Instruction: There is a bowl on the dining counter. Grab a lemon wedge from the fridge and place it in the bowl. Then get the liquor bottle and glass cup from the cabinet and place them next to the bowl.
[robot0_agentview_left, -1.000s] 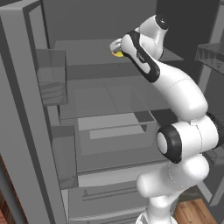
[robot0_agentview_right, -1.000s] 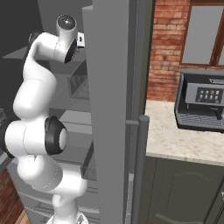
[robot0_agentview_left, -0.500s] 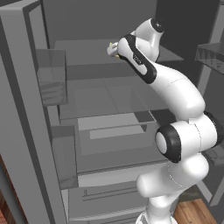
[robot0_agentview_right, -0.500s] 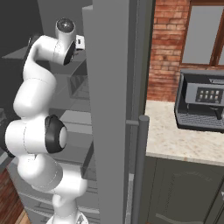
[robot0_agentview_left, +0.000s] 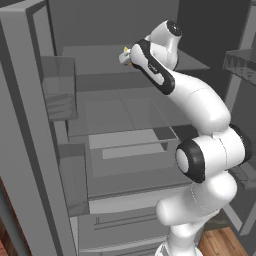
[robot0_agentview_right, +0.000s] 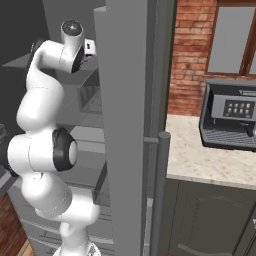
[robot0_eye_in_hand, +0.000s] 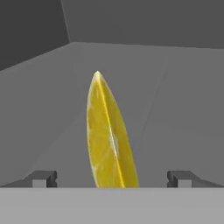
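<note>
The arm reaches high into the open fridge, gripper up at the top shelf. Straight ahead of it on that shelf sits the lemon wedge, standing on edge, tall and thin. In the hand view its long axis runs up and away from the fingers, its narrow ridge facing the camera, and its near end sits right between the two fingertips. The jaws stand wide apart, nothing held yet, one tip on each flat side of the wedge with clear gaps both ways. From the left base view a sliver of yellow peeks out just beyond the hand. My read: the line-up looks good, a short push forward and a squeeze across the thin faces should do it.
</note>
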